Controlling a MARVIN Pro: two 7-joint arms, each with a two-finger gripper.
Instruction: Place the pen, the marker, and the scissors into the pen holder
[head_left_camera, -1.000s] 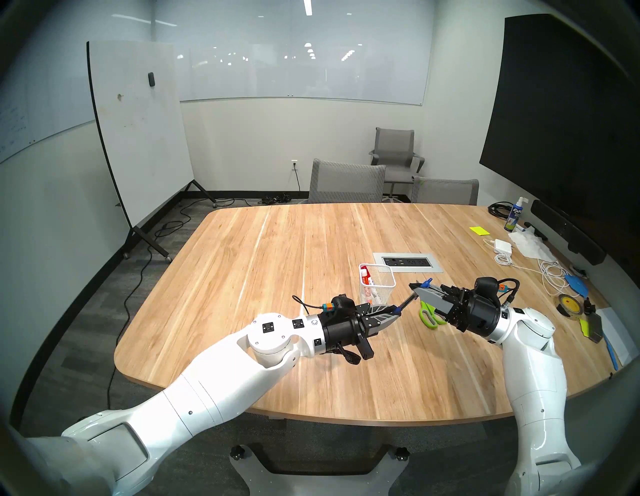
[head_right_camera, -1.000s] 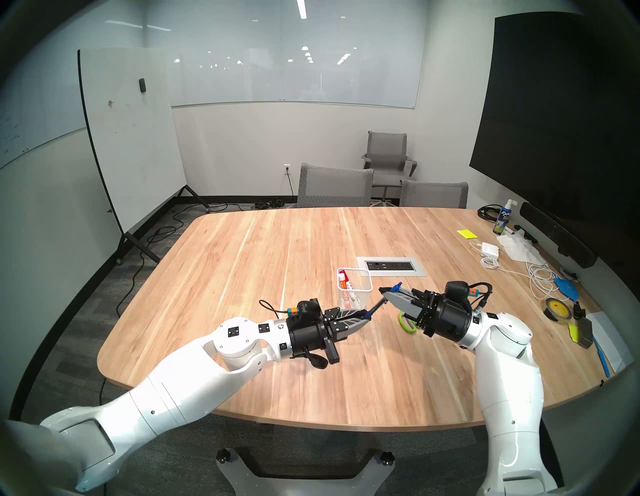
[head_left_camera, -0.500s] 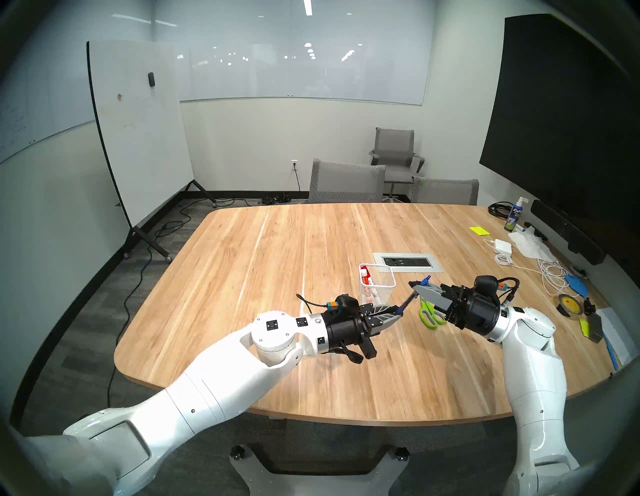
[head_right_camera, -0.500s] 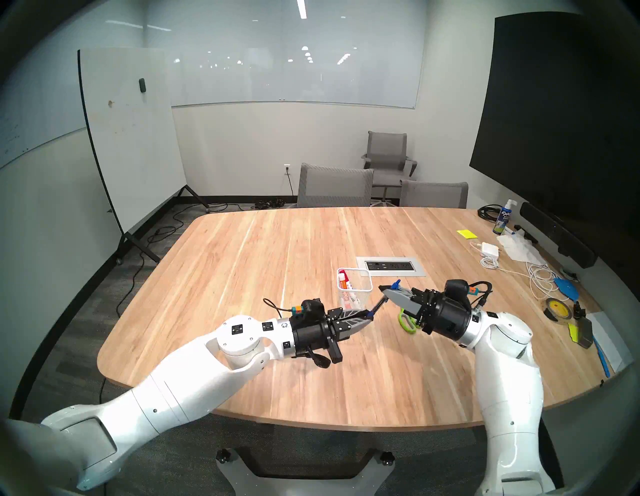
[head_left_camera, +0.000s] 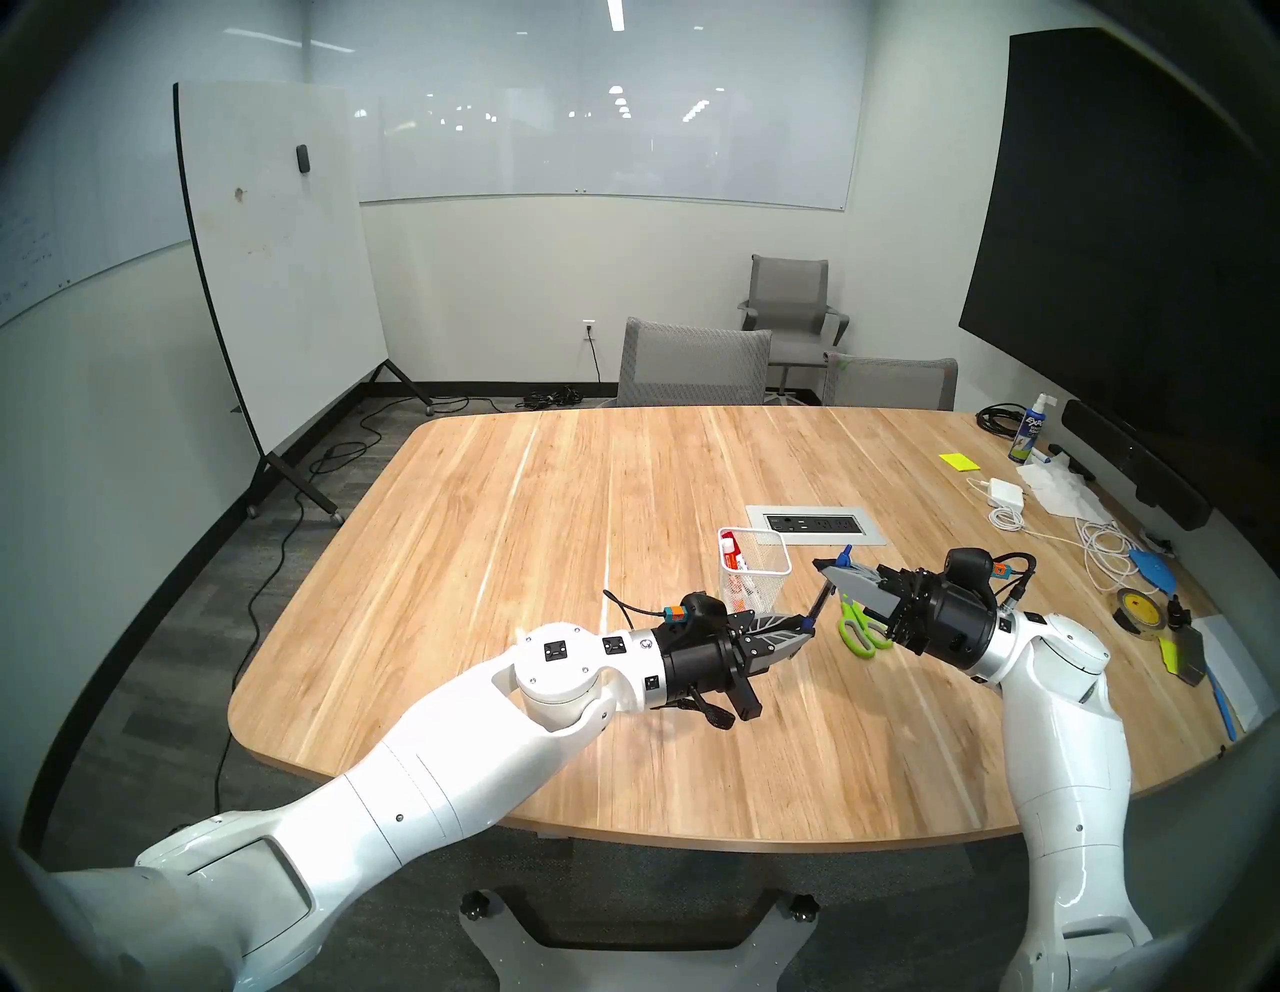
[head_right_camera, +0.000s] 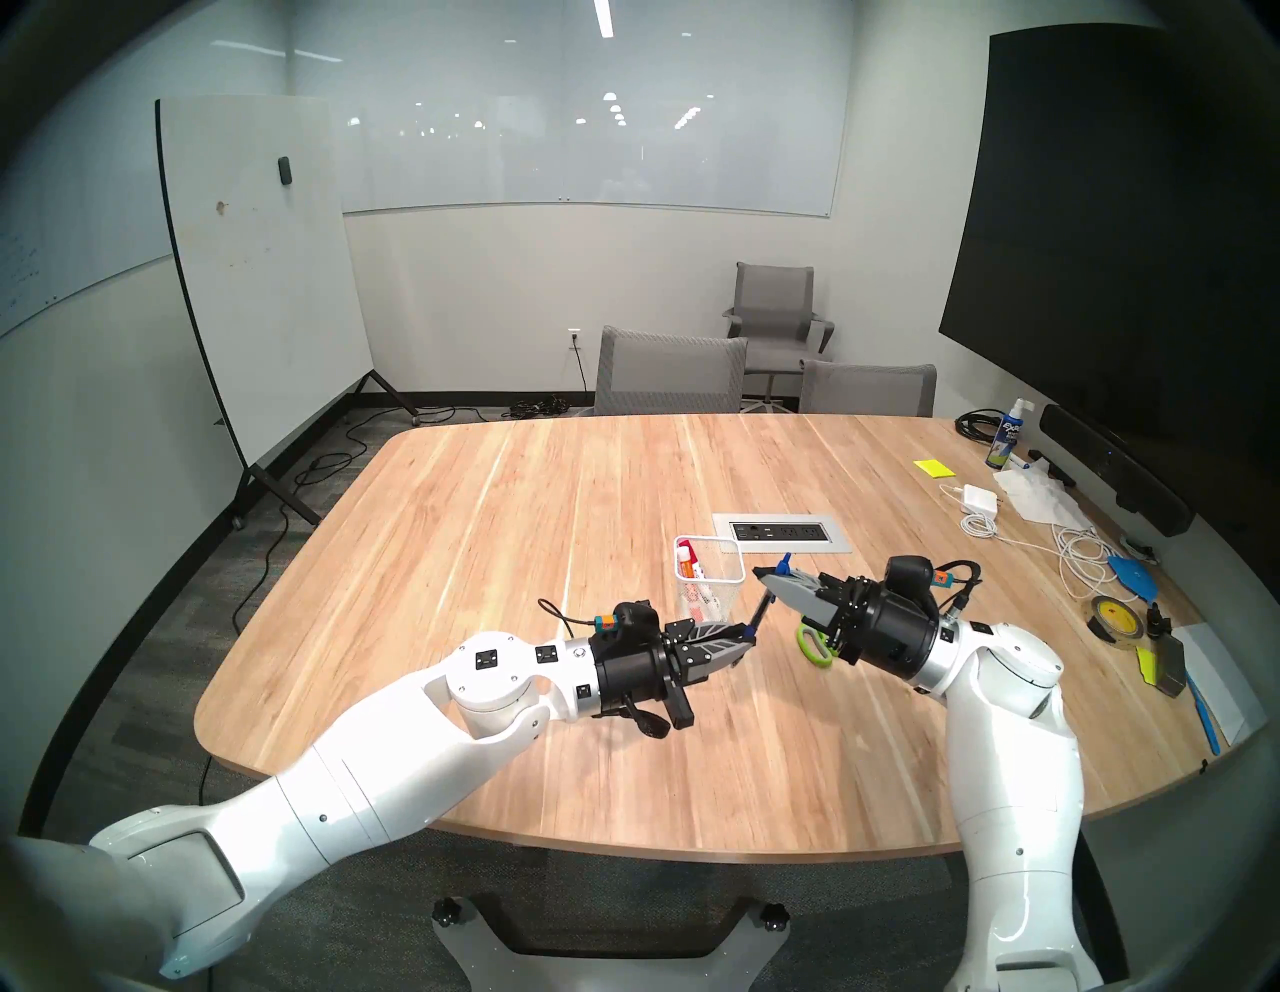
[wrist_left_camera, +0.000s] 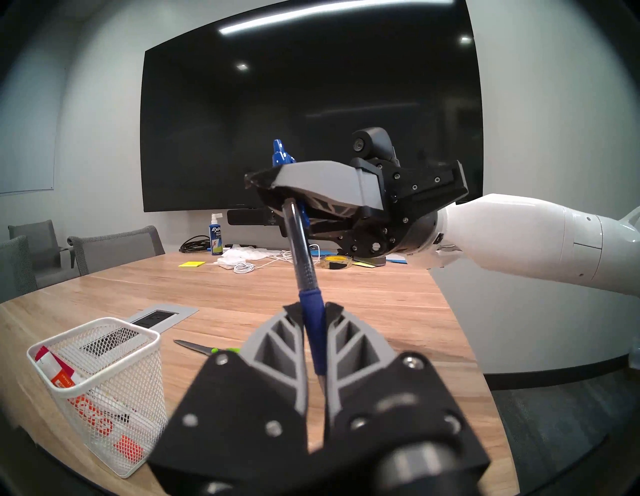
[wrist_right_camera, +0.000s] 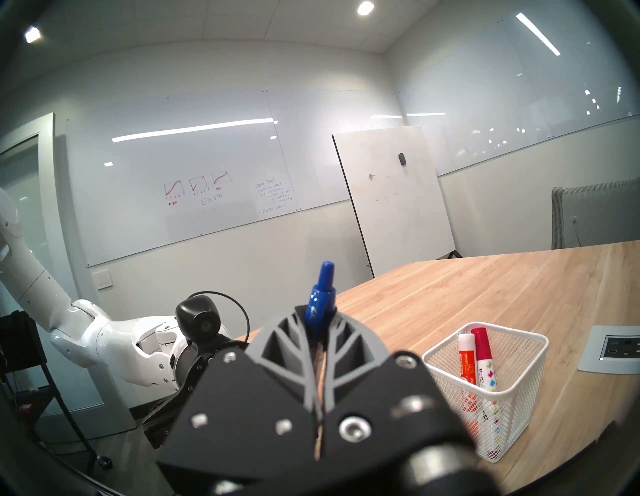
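The left wrist view shows both tools pinching the pen (wrist_left_camera: 300, 263), left tool (wrist_left_camera: 313, 308) at its grip, right tool (wrist_left_camera: 277, 194) near its top; scissors (wrist_left_camera: 204, 348) lie on the desk (wrist_left_camera: 381, 311) beyond the left tool; pen holder (wrist_left_camera: 104, 388) stands to its left, holding two markers (wrist_right_camera: 476, 360).

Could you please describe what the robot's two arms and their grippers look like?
Both arms have glossy white shells with small black square markings near the wrists, ending in black cylindrical wrist housings. The left gripper and right gripper have grey, ribbed, tapering fingers on black bolted brackets. Each wrist carries a black domed camera with an orange-and-teal connector and a looping black cable.
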